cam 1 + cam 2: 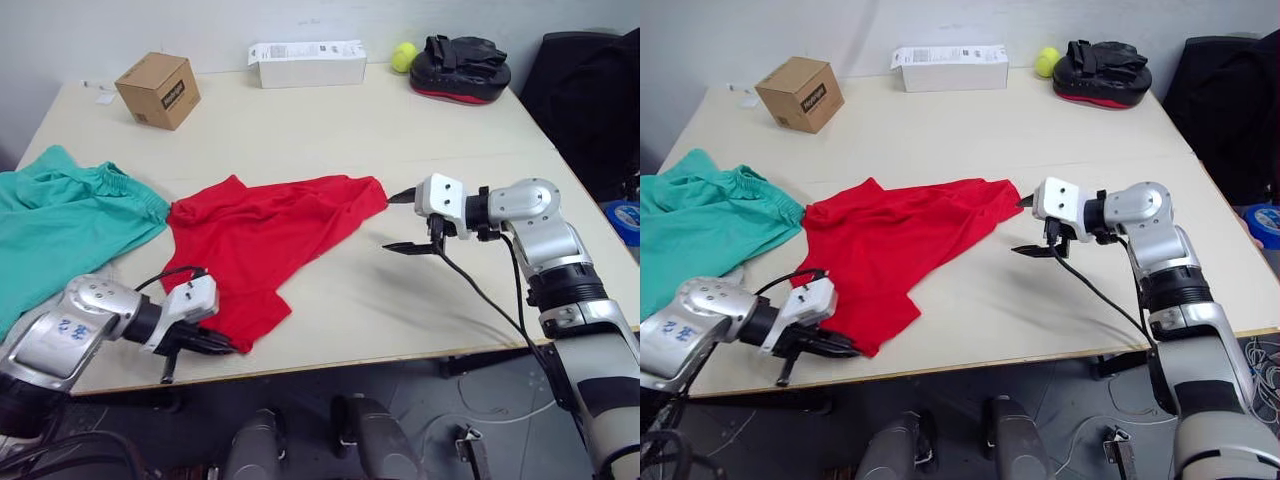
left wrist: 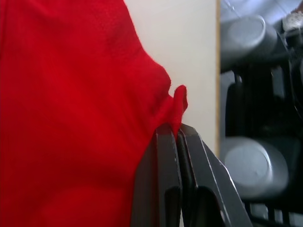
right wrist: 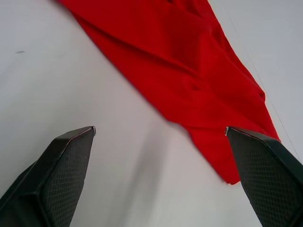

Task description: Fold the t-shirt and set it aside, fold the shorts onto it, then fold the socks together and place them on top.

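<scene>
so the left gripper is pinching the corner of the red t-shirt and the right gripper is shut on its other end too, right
Not quite. The left gripper is indeed shut on a corner of the t-shirt, but the right gripper is open, holding nothing. The right wrist view shows its fingers spread wide over bare table, just short of the shirt's edge.

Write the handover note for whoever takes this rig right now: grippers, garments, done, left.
Left gripper: shut on the t-shirt, pinching its near corner by the table edge.
Right gripper: open, empty, just off the t-shirt's far corner.
T-shirt lies spread and rumpled mid-table, not folded. Shorts lie unfolded at the table's left, beside it.
Done: nothing finished.
Left: fold t-shirt, set aside, fold shorts onto it, then the socks.
</scene>
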